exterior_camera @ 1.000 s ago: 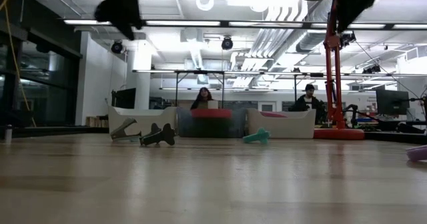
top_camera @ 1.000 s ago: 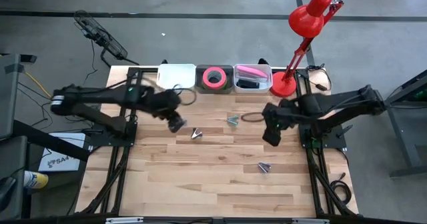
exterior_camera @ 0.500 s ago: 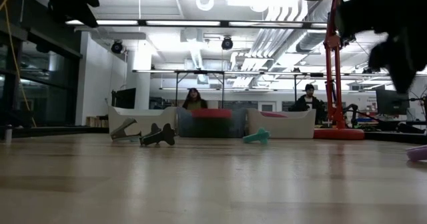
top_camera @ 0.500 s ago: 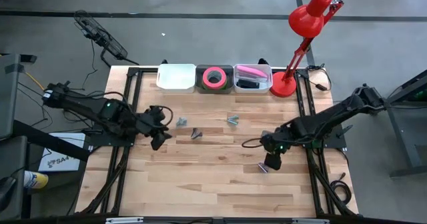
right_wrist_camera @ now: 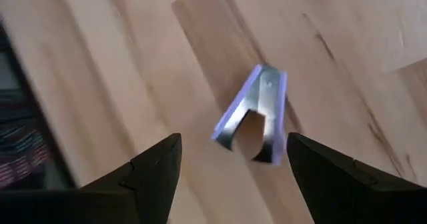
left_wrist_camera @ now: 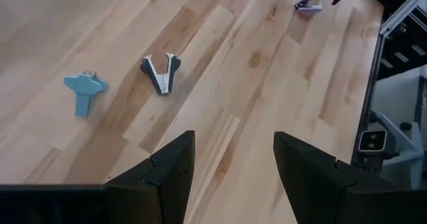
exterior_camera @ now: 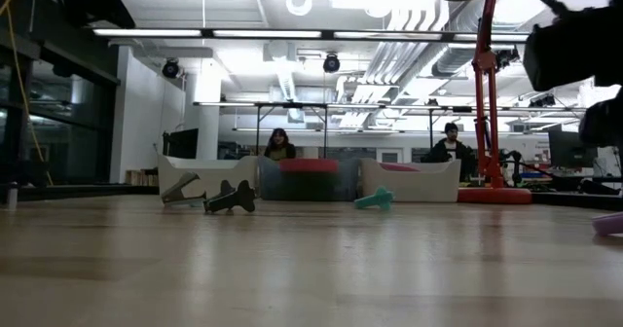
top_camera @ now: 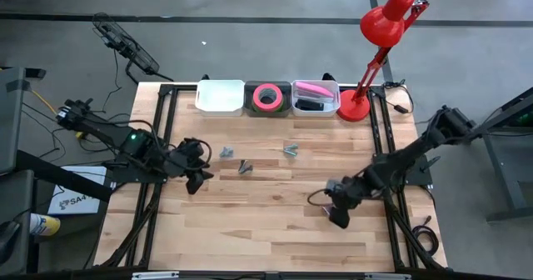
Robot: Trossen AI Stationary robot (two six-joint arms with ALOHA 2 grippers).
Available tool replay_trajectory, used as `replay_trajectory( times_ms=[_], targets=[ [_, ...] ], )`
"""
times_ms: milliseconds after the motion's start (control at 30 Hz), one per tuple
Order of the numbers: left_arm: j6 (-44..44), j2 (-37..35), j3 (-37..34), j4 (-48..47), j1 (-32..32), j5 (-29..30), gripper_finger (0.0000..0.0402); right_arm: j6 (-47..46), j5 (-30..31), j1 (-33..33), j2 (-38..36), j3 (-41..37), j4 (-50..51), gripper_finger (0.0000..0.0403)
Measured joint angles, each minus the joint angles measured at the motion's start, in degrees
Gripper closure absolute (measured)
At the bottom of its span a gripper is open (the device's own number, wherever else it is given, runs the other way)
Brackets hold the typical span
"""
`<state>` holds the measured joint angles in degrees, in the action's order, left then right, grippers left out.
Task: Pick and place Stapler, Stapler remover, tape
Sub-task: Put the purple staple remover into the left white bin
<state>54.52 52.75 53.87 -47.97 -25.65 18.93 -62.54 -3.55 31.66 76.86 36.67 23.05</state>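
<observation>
on the left side of the table my left gripper (top_camera: 196,178) hung high with its jaws apart and nothing between them; just to its right lay three staple removers on the bare wood, a grey one (top_camera: 226,152), a dark one (top_camera: 244,167) and a teal one (top_camera: 290,150); in the left wrist view the dark one showed as a small v of two hinged steel claws with dark grips, and the teal one (left_wrist_camera: 85,91) as a stubby t shape lying flat. further right, along the far edge, sat a white tray (top_camera: 220,97), a dark tray holding the pink tape roll (top_camera: 266,97), a flat ring with an open centre, and a clear tray (top_camera: 316,97) with something pink and something dark in it; beyond them stood a red lamp (top_camera: 383,38). at the right front my right gripper (top_camera: 337,214) hovered, jaws wide and empty, over a purple staple remover (right_wrist_camera: 253,114); it looked light, rigid and slick on its metal faces, and i judged it would skate if nudged, so i meant to pinch it across the two plastic grip sides near the hinge, not on the pointed claws.
</observation>
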Motion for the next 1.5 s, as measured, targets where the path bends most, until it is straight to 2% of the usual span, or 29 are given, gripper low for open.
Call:
replay_trajectory(
  times_ms=[167, 433, 600, 767, 1100, 1300, 1500],
  targets=[
    [0.01, 0.0, 0.0, 0.3, 0.09, 0.31, 0.0202, -1.01, 7.66, 4.13, 5.02, 0.01, -1.17, 0.014],
    [0.02, 0.0, 0.0, 0.35, 0.09, 0.31, 0.0202, -5.91, 13.69, 8.09, 10.65, 0.3, -2.27, 0.014],
    [0.02, 0.0, 0.0, 0.35, 0.09, 0.31, 0.0202, -5.22, 14.23, 9.34, 10.99, 0.3, -1.21, 0.0142],
    [0.0, 0.0, 0.0, 0.33, 0.09, 0.29, 0.0202, -0.93, 15.49, 10.41, 11.13, 0.21, -0.85, 0.0182],
    [0.0, 0.0, 0.0, 0.33, 0.09, 0.27, 0.0202, 0.89, 16.63, 10.43, 11.03, 0.14, 0.21, 0.0324],
    [0.44, 0.0, 0.0, 0.52, 0.11, 0.35, 0.0202, -2.37, 17.03, 9.92, 9.43, 1.25, 1.7, 0.0324],
    [-1.42, 0.0, 0.0, 3.27, 0.12, 5.25, 0.0202, -0.02, 19.87, 7.11, 8.2, 6.54, 3.16, 0.0324]
  ],
)
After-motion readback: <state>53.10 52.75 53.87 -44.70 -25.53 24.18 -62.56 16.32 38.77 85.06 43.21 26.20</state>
